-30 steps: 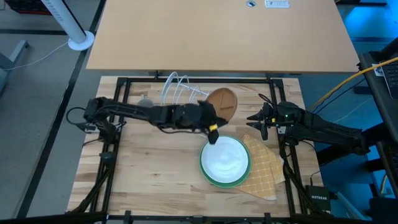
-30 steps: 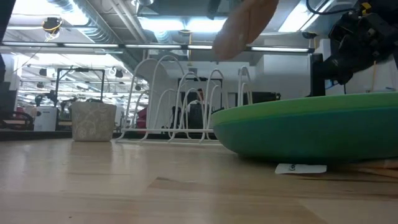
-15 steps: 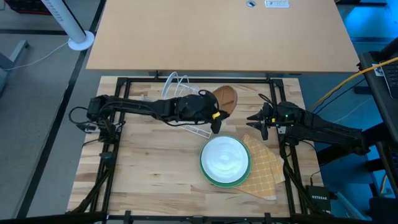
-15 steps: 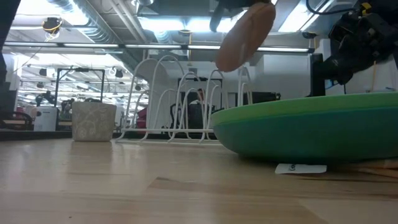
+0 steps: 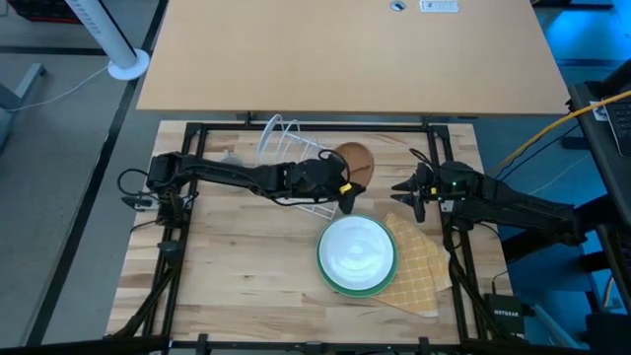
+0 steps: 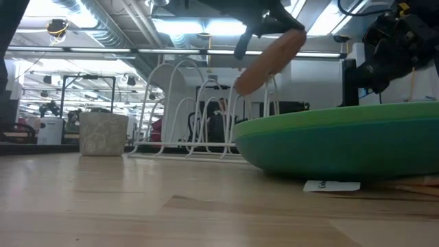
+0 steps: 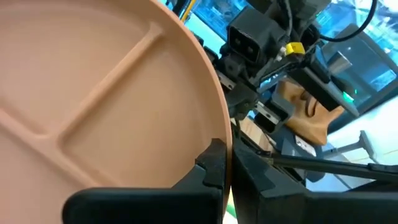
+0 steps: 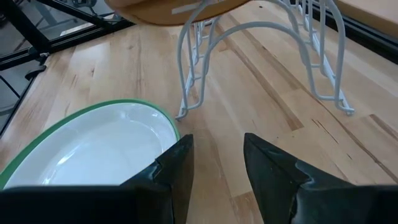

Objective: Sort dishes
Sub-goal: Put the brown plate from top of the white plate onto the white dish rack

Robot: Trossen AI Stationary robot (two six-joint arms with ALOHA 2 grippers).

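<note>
Table (image 5: 246, 266): wood top, dark frame.
Cloth (image 5: 424, 266): yellow check, under right edge of green plate.
Green plate (image 5: 357, 254): flat on table, front of rack, white inside, green rim; teal underside in low view.
Rack (image 5: 291, 148): white wire, back centre of table.
Brown plate (image 5: 357, 163): divided, tilted, held in air over rack's right end.
Left gripper (image 5: 342, 194): fingers (image 7: 214, 163) clamped on brown plate rim.
Right gripper (image 5: 399, 194): fingers (image 8: 177, 165) parted, empty, right of rack above table.
Mug (image 6: 103, 134): grey, upright, left of rack.
</note>
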